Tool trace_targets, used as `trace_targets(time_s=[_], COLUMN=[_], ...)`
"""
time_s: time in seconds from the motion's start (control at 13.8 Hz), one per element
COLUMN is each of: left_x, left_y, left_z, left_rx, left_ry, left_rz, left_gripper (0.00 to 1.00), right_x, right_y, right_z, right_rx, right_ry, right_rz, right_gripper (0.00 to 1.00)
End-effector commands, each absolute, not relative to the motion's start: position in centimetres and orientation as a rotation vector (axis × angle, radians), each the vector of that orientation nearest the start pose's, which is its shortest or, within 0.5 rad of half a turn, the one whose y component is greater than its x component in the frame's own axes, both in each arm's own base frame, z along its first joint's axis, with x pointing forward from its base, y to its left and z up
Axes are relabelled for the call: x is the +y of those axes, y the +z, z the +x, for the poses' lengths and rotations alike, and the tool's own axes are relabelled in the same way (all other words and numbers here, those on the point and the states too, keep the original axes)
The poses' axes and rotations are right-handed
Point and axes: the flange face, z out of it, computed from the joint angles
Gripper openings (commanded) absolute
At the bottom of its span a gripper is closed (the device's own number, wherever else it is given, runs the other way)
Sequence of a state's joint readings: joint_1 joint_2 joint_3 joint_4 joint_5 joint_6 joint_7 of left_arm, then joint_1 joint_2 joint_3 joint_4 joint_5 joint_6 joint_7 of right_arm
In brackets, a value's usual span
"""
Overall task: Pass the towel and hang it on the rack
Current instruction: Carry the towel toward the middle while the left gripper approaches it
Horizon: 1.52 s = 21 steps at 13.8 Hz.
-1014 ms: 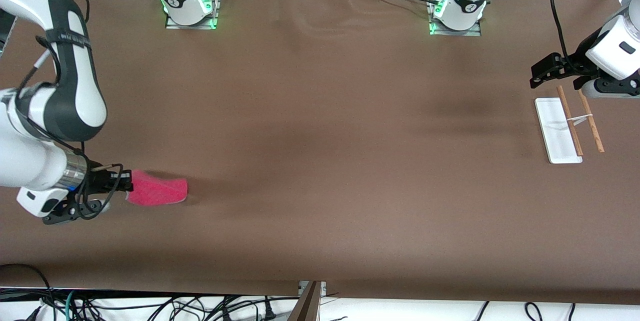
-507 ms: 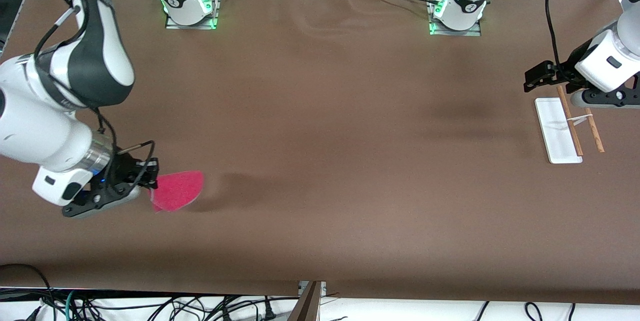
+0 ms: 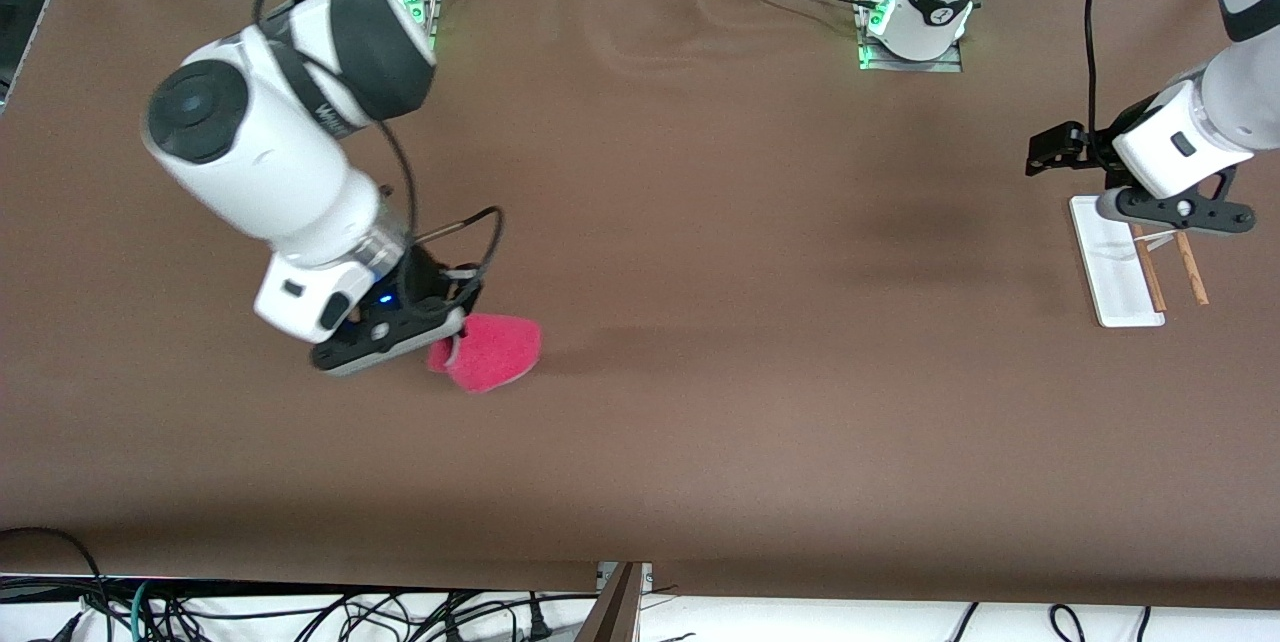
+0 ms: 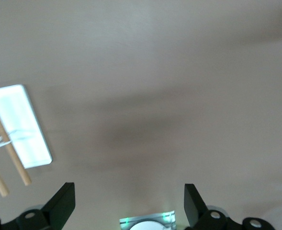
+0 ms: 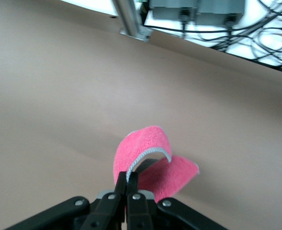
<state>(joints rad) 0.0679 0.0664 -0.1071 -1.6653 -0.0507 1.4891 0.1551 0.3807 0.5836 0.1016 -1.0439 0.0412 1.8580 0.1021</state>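
Observation:
The towel (image 3: 492, 352) is a pink fuzzy cloth with pale edging, hanging folded in the air over the brown table. My right gripper (image 3: 450, 334) is shut on its edge. In the right wrist view the towel (image 5: 148, 160) curls up from the closed fingertips of the right gripper (image 5: 127, 180). The rack (image 3: 1112, 267) has a flat white base and two brown rods (image 3: 1190, 269), and stands at the left arm's end of the table. My left gripper (image 3: 1048, 150) hovers open over the table beside the rack. The left wrist view shows the left gripper (image 4: 129, 201) with nothing in it and the rack (image 4: 21, 125) to one side.
Both arm bases, lit green, stand along the table's edge farthest from the front camera (image 3: 385, 17) (image 3: 912, 22). Cables (image 3: 300, 612) and a metal post (image 3: 620, 602) lie off the table's nearest edge. Wide brown tabletop (image 3: 760, 322) stretches between towel and rack.
My right arm has lifted the towel off the table and carried it toward the table's middle. The left gripper has drifted slightly away from the rack, still open.

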Motion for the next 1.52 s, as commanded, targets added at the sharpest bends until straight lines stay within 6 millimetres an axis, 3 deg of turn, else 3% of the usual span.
trace_targets(time_s=[0.0,0.43,0.8,0.94,1.16,1.38,1.45], left_x=[-3.5,-6.1,-7.8,-8.3,-9.1,-9.9,-11.5], left_y=[52.3,49.0,44.1,41.4,37.1,33.8,33.0], left_z=[56.6,57.9,59.3,60.2,60.5,59.2,58.7], left_rx=[0.502,1.010,1.482,1.690,1.912,2.019,2.100], left_ry=[0.439,0.408,0.315,0.206,-0.102,-0.310,-0.378], left_rz=[-3.269,-3.448,-3.528,-3.521,-3.495,-3.504,-3.458], left_gripper=[1.00,1.00,1.00,1.00,1.00,1.00,1.00], right_x=[38.0,47.9,53.7,55.5,57.4,58.7,58.8], right_y=[54.3,55.3,54.9,55.0,54.7,54.0,54.0], right_z=[63.7,58.2,53.9,52.2,50.4,49.4,49.3], right_rx=[-0.474,-0.606,-0.672,-0.726,-0.768,-0.734,-0.738], right_ry=[-0.321,-0.453,-0.483,-0.514,-0.523,-0.516,-0.516], right_rz=[-2.901,-2.780,-2.715,-2.711,-2.701,-2.697,-2.696], right_gripper=[0.00,0.00,0.00,0.00,0.00,0.00,0.00])
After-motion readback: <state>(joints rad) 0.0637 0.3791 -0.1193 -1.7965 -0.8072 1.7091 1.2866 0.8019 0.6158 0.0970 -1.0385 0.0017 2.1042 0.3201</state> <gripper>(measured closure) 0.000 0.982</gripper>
